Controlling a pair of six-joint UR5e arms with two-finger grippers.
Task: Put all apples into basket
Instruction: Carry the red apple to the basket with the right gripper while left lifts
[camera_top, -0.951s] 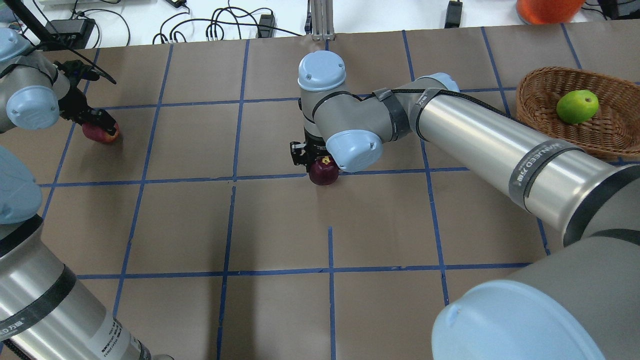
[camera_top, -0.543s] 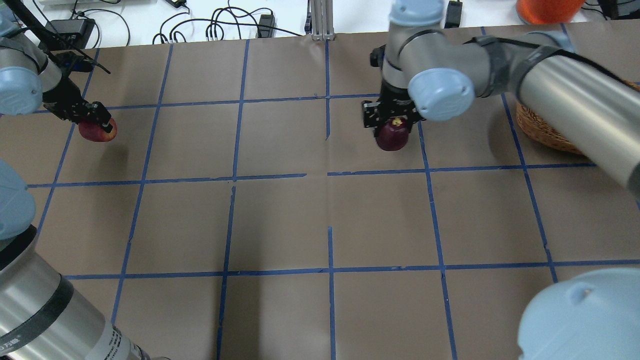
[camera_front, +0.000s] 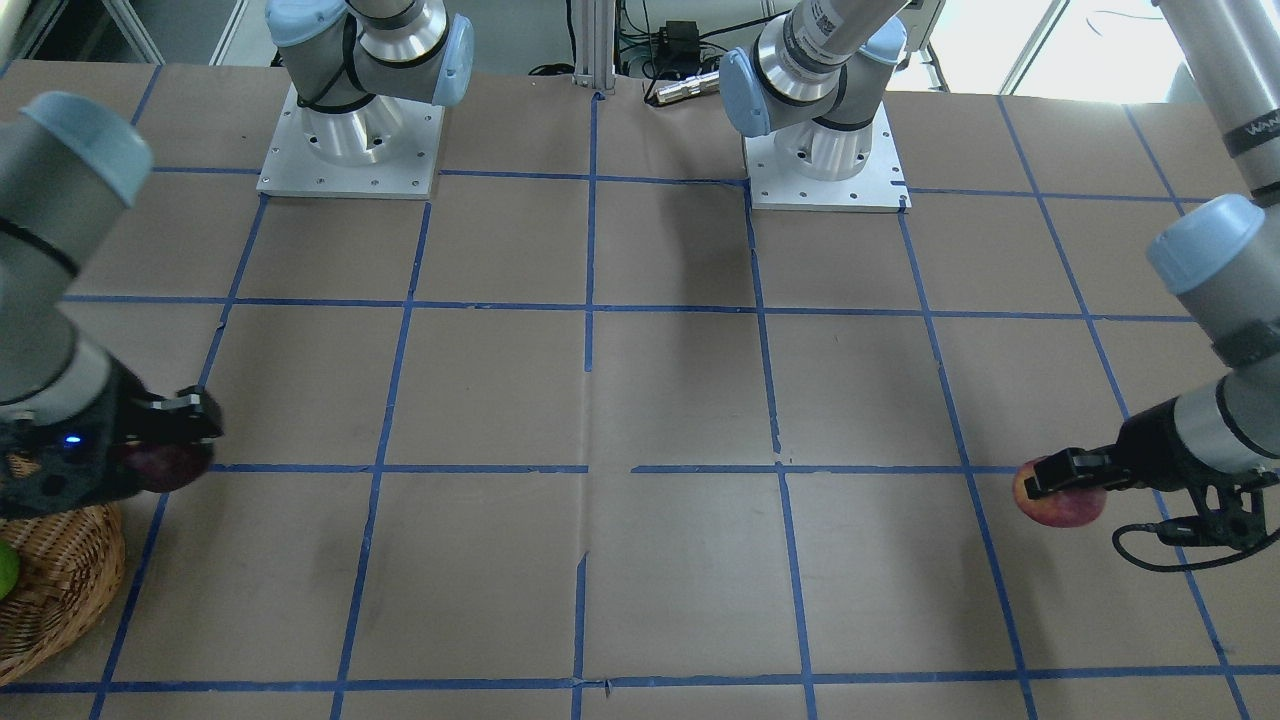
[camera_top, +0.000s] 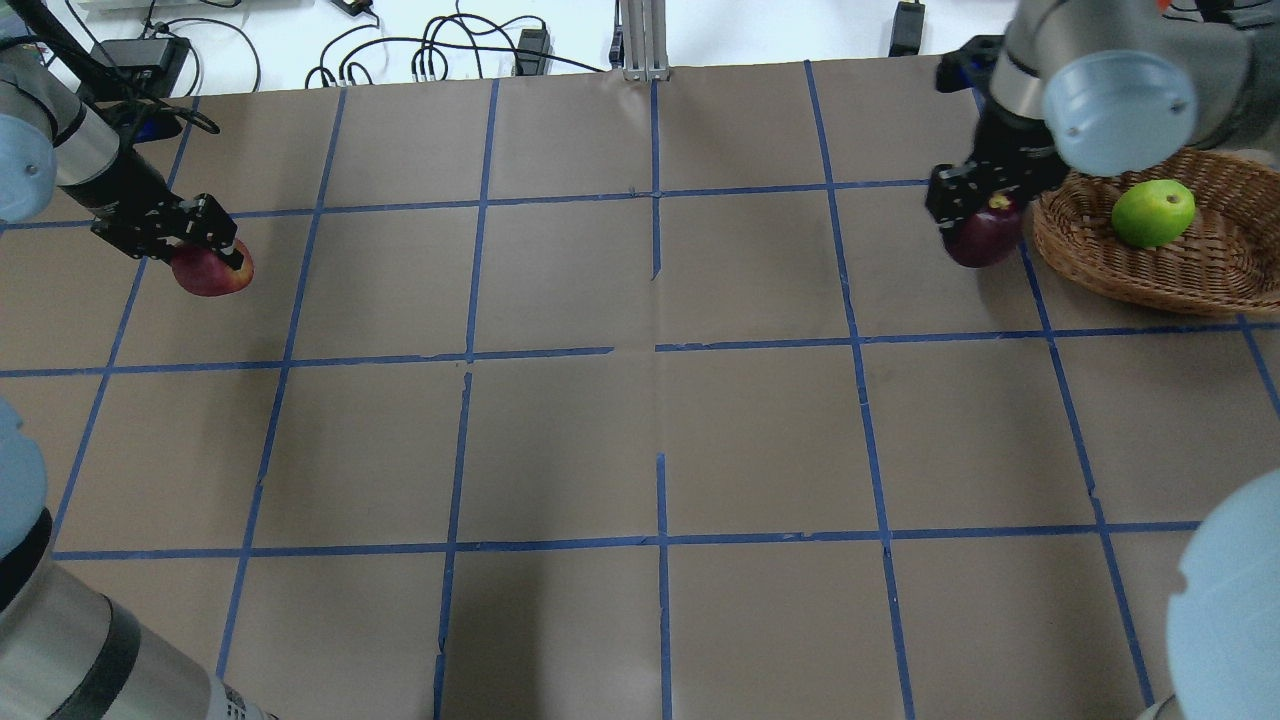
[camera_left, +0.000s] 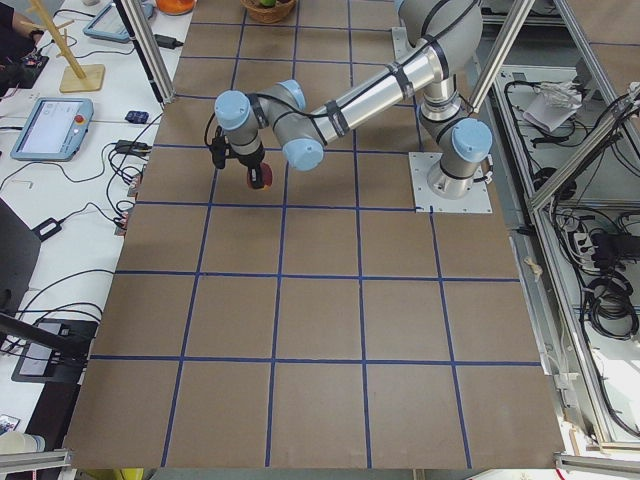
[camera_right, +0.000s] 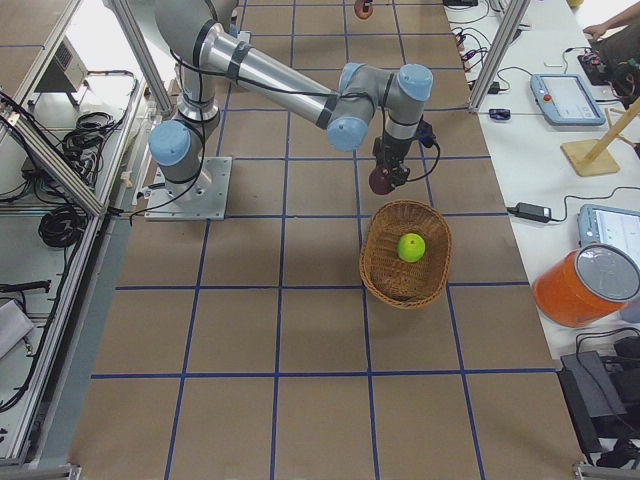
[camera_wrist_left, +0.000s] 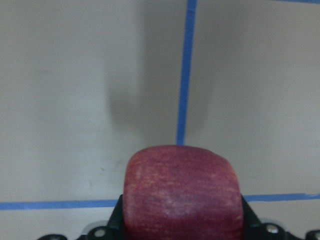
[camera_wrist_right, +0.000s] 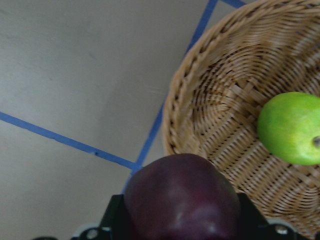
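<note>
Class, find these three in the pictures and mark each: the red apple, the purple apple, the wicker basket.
red apple (camera_top: 208, 278), overhead exterior view, its lower skin.
purple apple (camera_top: 982, 245), overhead exterior view, middle of its dark body.
basket (camera_top: 1190, 282), overhead exterior view, bare woven wall near the front rim.

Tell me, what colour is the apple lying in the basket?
Bright lime green. The apple shows best in the right wrist view.

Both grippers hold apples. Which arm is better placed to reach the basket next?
Right: the right gripper holds the purple apple beside the basket rim; the left gripper with the red apple is far across the table.
</note>
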